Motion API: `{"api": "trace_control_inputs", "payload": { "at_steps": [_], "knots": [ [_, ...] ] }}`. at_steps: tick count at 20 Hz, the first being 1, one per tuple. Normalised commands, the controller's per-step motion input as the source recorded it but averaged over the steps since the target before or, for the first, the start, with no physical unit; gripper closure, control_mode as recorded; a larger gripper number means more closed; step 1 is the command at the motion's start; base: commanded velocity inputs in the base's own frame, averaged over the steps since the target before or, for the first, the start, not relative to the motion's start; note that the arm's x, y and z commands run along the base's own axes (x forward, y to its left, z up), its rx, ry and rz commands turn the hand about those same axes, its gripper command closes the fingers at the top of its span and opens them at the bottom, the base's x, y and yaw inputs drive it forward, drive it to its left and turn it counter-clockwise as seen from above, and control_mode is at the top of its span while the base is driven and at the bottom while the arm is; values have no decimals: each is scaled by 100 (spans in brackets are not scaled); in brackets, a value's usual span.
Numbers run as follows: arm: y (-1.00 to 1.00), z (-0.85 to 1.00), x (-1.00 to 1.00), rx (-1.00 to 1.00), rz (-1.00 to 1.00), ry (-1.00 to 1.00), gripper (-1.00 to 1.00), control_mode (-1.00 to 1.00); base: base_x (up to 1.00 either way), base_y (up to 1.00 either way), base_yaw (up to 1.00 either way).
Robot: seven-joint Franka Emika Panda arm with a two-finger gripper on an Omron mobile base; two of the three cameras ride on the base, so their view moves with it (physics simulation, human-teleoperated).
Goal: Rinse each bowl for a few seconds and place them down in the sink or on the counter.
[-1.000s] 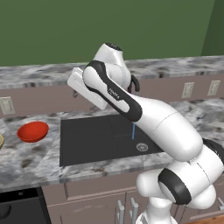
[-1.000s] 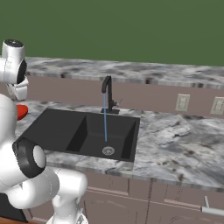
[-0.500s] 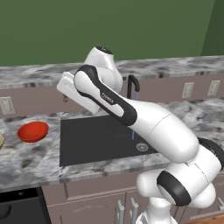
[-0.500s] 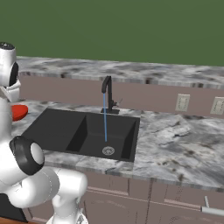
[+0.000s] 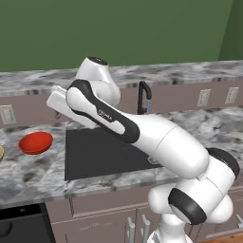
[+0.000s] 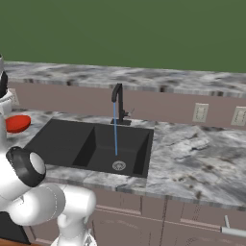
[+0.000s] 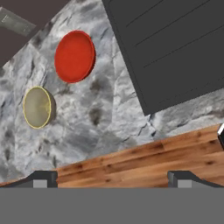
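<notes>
We see the red bowl (image 5: pixel 35 142) sitting upright on the surface (image 5: pixel 33 173), left of the sink (image 5: pixel 102 152), mouth up. It's round, so no long axis to call. In the hand view the same red bowl (image 7: pixel 75 56) is seen almost from straight above, close to the sink's edge but not touching it. The tan bowl (image 7: pixel 38 107) sits just beside it on the marbled stone, apart from the red one, also mouth up, speckled inside, further from the sink (image 7: pixel 175 48).

In the left base view the tan bowl is just a sliver at the left edge (image 5: pixel 1 153). In the right base view the red bowl (image 6: pixel 18 123) shows partly behind the white arm.

The sink is long side to side along the surface's front edge. The right base view gives us the faucet (image 6: pixel 117 103) at the back rim, a thin blue water stream (image 6: pixel 115 129) falling straight down, and the round silver drain (image 6: pixel 118 166) under it. The left base view has the arm covering most of that; we catch only the faucet, a short bit of the stream and part of the drain.

The tool (image 7: pixel 112 177) points down over the surface's front edge and the wood floor (image 7: pixel 144 159). Its two tips stand wide apart, nothing between them. It hangs well above both bowls, touching neither.
</notes>
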Motion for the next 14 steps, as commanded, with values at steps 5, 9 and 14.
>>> {"api": "trace_control_inputs", "payload": {
  "at_steps": [5, 9, 14],
  "knots": [
    [23, -8, -7, -5, 12, -2, -100, -100, 0, 0, 0],
    [23, -8, -5, -4, 12, -1, -100, -100, 0, 0, 0],
    [25, -8, -7, -4, 11, -2, -100, -100, 0, 0, 0]
  ]
}}
